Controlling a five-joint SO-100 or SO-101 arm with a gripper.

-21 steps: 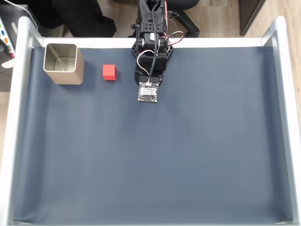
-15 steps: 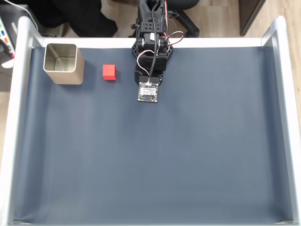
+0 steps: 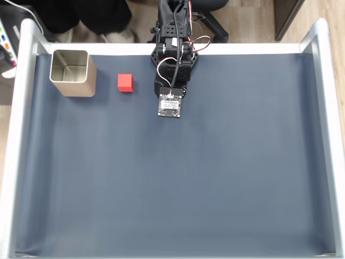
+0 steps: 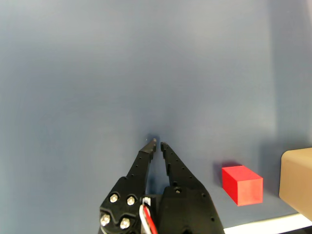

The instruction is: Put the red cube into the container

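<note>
Looking down from the fixed view, we saw the small bright red cube (image 3: 125, 82) in the upper left, apart from the square brushed-metal container (image 3: 73, 73). Our black gripper (image 4: 157, 144) had its jaws nearly together, holding nothing.

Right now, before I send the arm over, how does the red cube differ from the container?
The red cube is bright matte red; the container is beige-silver metal. The red cube is far smaller and lower than the container. The red cube is a solid block, while the container is an open-topped box with nothing seen inside. In the fixed view the red cube lies nearer the arm, the container further left. Both stand apart on the dark mat, untouched.
</note>
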